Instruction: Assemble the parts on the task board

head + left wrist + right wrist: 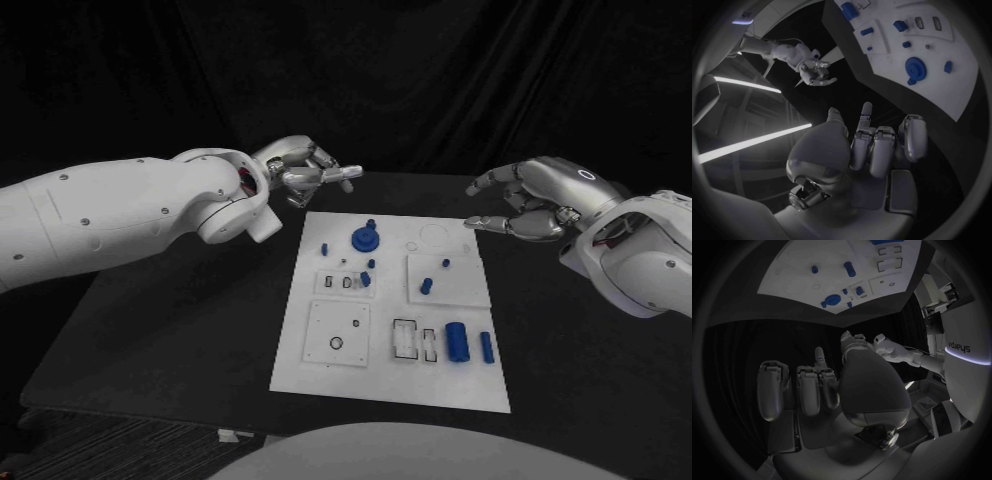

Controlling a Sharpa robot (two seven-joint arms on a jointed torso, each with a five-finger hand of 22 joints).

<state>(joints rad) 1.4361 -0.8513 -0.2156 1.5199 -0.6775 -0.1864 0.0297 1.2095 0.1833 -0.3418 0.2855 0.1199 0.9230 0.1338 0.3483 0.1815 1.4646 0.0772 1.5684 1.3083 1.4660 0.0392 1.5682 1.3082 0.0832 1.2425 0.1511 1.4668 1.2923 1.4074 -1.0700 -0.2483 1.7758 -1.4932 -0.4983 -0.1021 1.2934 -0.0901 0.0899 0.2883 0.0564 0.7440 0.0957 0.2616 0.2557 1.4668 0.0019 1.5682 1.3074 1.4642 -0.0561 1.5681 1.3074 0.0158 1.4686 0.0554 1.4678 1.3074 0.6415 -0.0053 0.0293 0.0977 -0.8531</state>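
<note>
The white task board point(329, 380) lies in the middle of the black table. Near its far edge stands a round blue part point(368, 238) with a peg, and small blue parts point(427, 286) are dotted over the middle. A large blue cylinder point(456, 341) and a slimmer one point(488, 347) lie at the near right. My left hand point(306, 172) hovers beyond the board's far left corner, fingers loosely bent, holding nothing. My right hand point(526, 205) hangs by the far right corner, fingers apart and empty. Both wrist views show the board point(954, 90) point(798, 275) beyond each hand point(873, 145) point(829, 385).
Rectangular slots point(407, 340) and a round hole point(336, 343) sit in the board's near half. Bare black table point(173, 330) spreads left and right of the board. A dark curtain hangs behind the table's far edge.
</note>
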